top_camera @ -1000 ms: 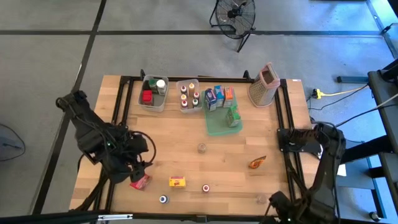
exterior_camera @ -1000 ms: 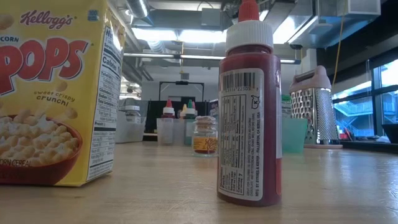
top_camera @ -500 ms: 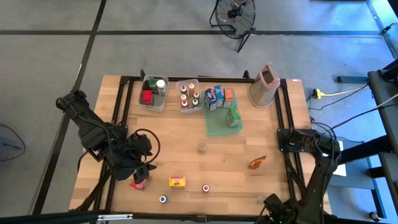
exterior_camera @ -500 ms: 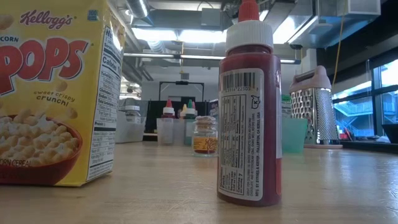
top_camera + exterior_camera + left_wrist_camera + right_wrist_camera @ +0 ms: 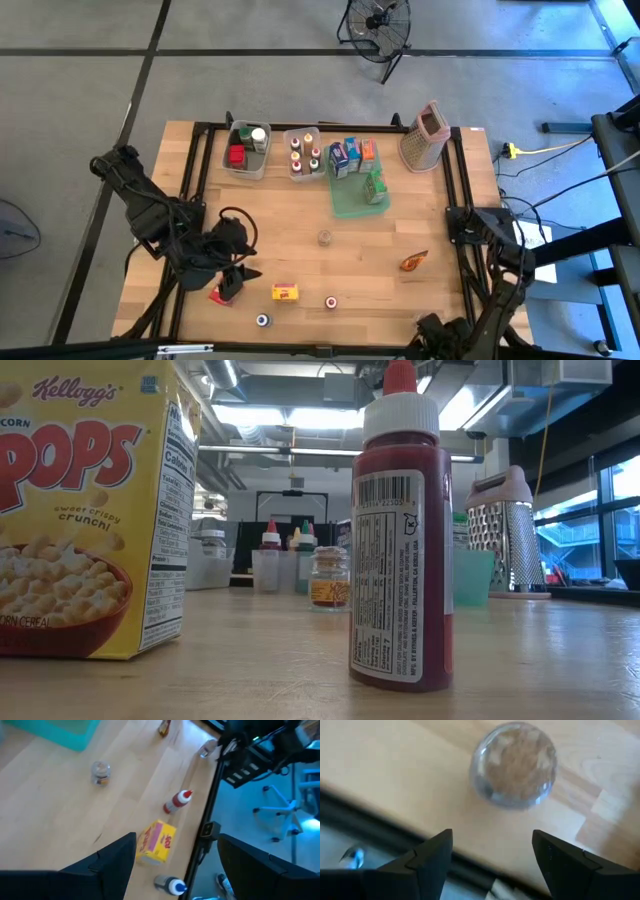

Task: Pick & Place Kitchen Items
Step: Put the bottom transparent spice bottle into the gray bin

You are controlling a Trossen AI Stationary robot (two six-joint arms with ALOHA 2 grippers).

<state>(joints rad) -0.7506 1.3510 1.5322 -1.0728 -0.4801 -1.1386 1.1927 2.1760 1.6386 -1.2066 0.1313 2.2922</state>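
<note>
Wooden table (image 5: 300, 250) with left gripper (image 5: 232, 283) spread over one red packet (image 5: 219, 295), one yellow carton (image 5: 285, 292), one red-capped bottle (image 5: 330, 302), one blue-capped bottle (image 5: 262, 320), one spice jar (image 5: 324, 238), one orange packet (image 5: 414, 261), right gripper (image 5: 490, 865) spread near one clear jar (image 5: 514, 766) at the front edge.

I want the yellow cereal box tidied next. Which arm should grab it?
Left. The left gripper hangs open beside the small yellow cardboard cereal box; the right gripper hovers open over a clear round jar farther off.
</note>
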